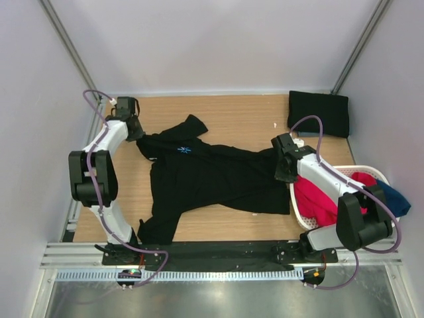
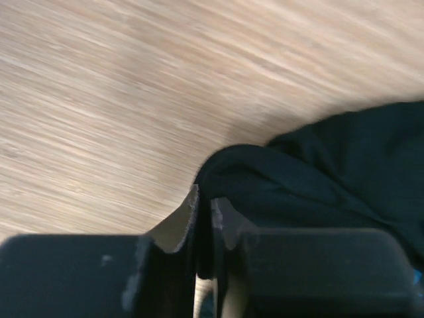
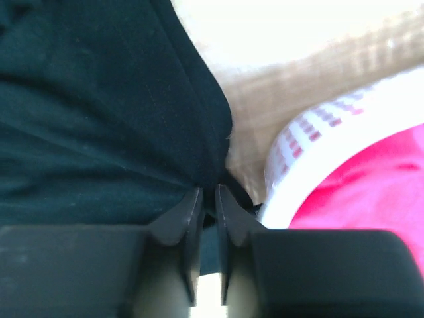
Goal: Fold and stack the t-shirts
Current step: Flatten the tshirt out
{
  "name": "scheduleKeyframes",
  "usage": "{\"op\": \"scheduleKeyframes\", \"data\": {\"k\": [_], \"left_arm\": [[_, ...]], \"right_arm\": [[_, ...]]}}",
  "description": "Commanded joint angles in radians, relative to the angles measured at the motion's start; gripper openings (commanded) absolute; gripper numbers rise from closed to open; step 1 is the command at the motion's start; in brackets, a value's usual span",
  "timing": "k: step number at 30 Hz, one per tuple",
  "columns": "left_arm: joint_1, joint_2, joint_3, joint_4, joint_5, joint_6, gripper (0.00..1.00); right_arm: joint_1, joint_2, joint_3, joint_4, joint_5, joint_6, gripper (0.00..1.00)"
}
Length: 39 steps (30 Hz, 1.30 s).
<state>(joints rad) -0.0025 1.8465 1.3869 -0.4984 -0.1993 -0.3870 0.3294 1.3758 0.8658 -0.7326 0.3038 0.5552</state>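
Left gripper (image 1: 137, 134): at the far-left corner of the spread shirt (image 1: 212, 175), by its shoulder. In the left wrist view the fingers (image 2: 187, 215) are pressed nearly together, with a fold of black cloth pinched between the tips and bare table (image 2: 132, 99) beyond them. The top view does not show this grip, as the wrist body covers the tips.

Shirt: lies flat across the middle of the table, collar end to the left, hem to the right, one sleeve toward the far side and one toward the near edge. A light-blue starburst mark (image 1: 184, 150) sits on the chest. Only the top view shows it whole.

Right gripper (image 1: 283, 173): at the shirt's right edge. The right wrist view shows the fingers (image 3: 191, 212) closed to a thin gap and nipping the cloth edge.

Basket (image 1: 371, 173): just right of the shirt and beside the right gripper, holding a red cloth (image 1: 315, 202) and a blue cloth (image 1: 395, 199). The blue cloth appears in the top view alone.

Folded shirt (image 1: 318, 112): a black rectangle beyond the spread shirt's right end, at the far-right table corner, well apart from both grippers. Only the top view shows it.
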Motion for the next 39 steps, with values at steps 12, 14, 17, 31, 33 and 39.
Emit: {"op": "scheduleKeyframes", "data": {"k": [12,14,17,31,33,39], "left_arm": [[-0.169,-0.527,-0.244,-0.075,0.175,-0.163,0.86],[-0.212,-0.610,-0.361,-0.066,0.185,-0.252,0.85],[-0.315,-0.699,-0.504,-0.055,0.124,-0.341,0.85],[-0.386,-0.707,-0.773,-0.014,0.078,-0.477,0.76],[-0.392,-0.681,-0.782,0.000,0.060,-0.487,0.75],[-0.399,-0.652,-0.816,0.031,0.031,-0.523,0.51]], "right_arm": [[0.118,0.118,0.461,0.129,-0.242,-0.218,0.73],[0.149,0.207,0.498,0.202,-0.273,-0.245,0.74],[0.218,0.345,0.557,0.274,-0.273,-0.294,0.73],[0.280,0.646,0.754,0.237,-0.141,-0.423,0.70],[0.280,0.655,0.753,0.233,-0.143,-0.431,0.68],[0.278,0.672,0.733,0.246,-0.140,-0.434,0.13]]}}
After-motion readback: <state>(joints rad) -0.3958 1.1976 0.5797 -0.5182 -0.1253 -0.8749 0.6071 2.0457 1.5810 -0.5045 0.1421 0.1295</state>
